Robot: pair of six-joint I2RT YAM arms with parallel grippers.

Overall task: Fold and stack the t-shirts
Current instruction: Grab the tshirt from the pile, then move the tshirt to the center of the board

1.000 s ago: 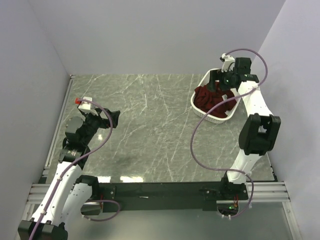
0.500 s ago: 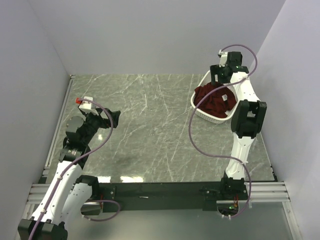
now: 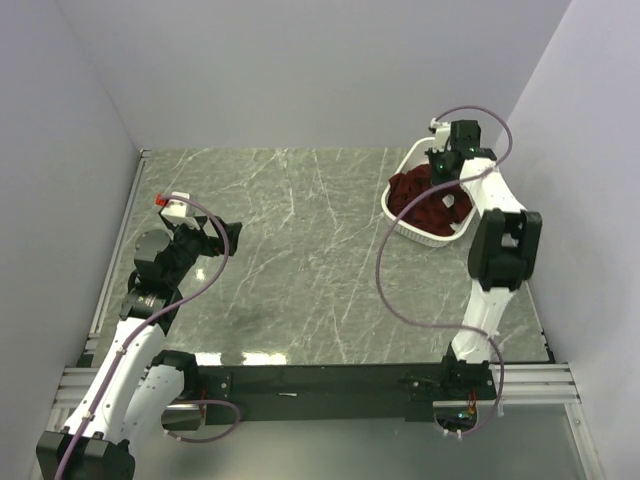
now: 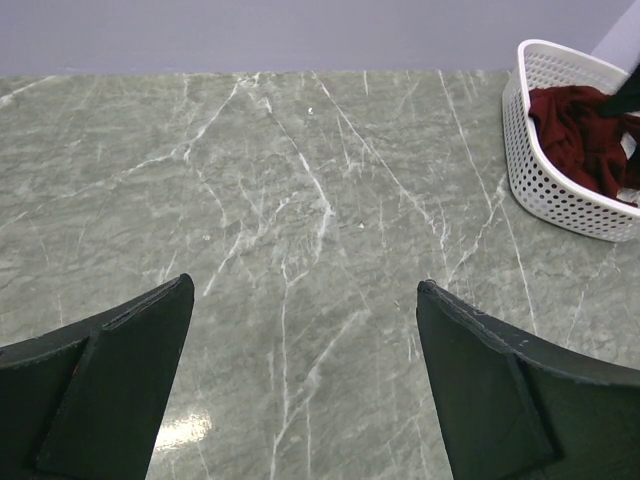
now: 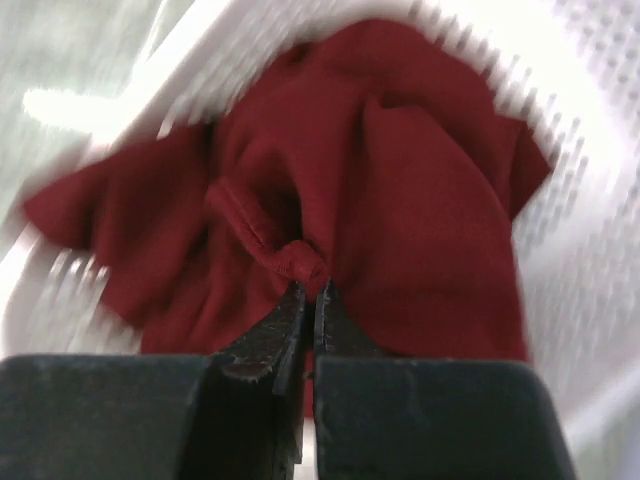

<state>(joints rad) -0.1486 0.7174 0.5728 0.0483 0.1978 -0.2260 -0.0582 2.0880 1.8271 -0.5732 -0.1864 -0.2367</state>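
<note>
Right pincer [image 5: 308, 297] pinches shut on a t-shirt [image 5: 420, 200] fold, likely to lift it from the far-right basket [image 5: 590, 150]; left pincer [image 4: 305, 300] gapes wide, empty.

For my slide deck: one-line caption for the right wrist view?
Right gripper pinches a fold of the maroon t-shirt bunched in the white perforated basket.

White arm links [image 3: 478, 320], black joints [image 3: 505, 250], looping purple cables [image 3: 379, 270], black wedge-shaped fingers [image 4: 110, 400].

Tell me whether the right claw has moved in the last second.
Yes. Against the basket, the right claw has moved lower, staying over its far end, shut on the t-shirt.
</note>
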